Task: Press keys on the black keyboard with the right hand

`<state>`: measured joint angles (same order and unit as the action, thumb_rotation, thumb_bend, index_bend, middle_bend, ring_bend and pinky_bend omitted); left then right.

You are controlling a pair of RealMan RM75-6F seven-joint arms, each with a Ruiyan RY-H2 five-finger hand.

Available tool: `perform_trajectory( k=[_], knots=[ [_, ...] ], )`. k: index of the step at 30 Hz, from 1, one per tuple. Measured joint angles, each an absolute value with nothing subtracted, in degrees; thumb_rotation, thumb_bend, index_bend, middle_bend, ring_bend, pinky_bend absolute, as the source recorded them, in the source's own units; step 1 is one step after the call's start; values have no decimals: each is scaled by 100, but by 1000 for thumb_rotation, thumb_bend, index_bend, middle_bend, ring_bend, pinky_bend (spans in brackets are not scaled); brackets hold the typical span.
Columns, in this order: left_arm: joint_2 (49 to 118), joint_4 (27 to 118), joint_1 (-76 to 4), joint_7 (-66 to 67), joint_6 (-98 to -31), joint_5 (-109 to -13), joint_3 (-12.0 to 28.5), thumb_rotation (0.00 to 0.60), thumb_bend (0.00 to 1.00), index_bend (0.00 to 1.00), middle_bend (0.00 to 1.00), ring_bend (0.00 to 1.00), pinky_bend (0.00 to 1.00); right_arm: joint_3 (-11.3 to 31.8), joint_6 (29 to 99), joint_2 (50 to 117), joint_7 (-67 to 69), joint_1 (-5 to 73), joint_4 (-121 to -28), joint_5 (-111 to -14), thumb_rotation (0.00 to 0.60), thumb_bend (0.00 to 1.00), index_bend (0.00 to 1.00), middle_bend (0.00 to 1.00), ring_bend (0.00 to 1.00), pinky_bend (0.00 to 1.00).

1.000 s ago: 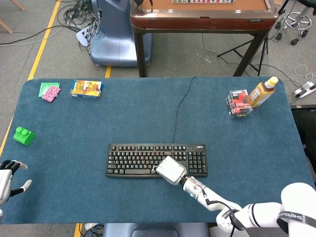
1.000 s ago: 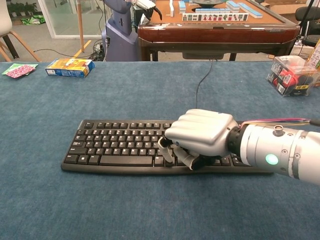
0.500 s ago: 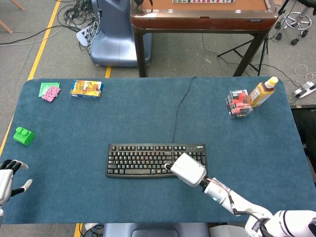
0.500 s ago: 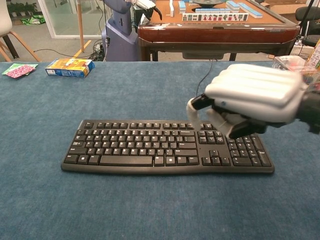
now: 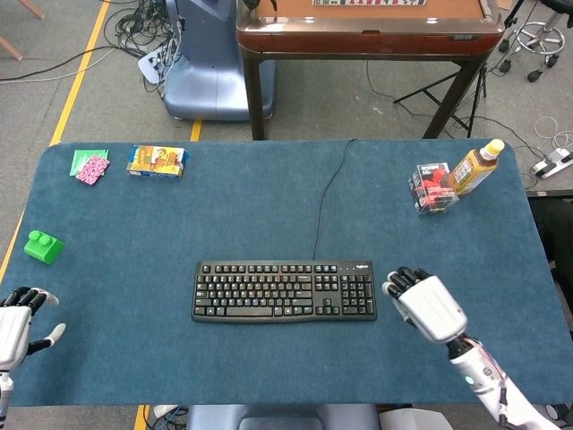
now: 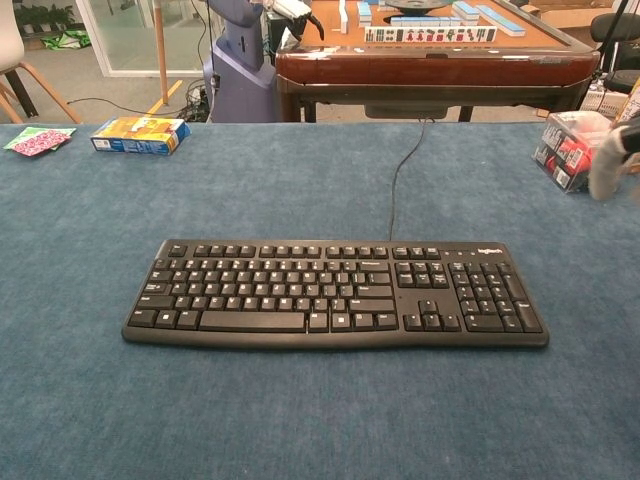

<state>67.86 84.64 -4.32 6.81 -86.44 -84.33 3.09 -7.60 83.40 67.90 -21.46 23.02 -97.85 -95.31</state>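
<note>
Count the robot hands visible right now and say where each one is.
2. The left hand is at the table's near left edge; the right hand hovers just right of the black keyboard, off the keys.

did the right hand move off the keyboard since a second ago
Yes. The right hand has moved rightward off the black keyboard and is now beside its right end.

A black keyboard point(image 5: 284, 290) lies on teal-blue cloth point(image 5: 224, 215) (with a bright green block point(image 5: 42, 245) nearby).
</note>
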Motion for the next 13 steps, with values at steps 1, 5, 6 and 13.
perform_trajectory(
  k=[1,5,6,13],
  knots=[
    [6793,8456,-428,681,-8687,-8472,307,600,166,456,388,270,451,-746,8419,6773,-2155,2210,-9786,-9474,600,602,487,411,315,558],
    [6815,8463,-398,729,-8872,-8667,276,600,166,456,388,270,451,-668,8789,6759,-2023,1835,-9702,-9283,600,602,490,411,315,558],
    [6816,8474,-390,737,-8908,-8708,267,600,166,456,388,270,451,-658,8843,6758,-1947,1773,-9670,-9260,600,602,490,411,315,558],
    [6810,8551,-344,815,-9042,-8875,206,600,166,456,388,270,451,-607,9169,6727,-1261,1311,-9360,-9184,600,602,490,410,315,557]
  ],
)
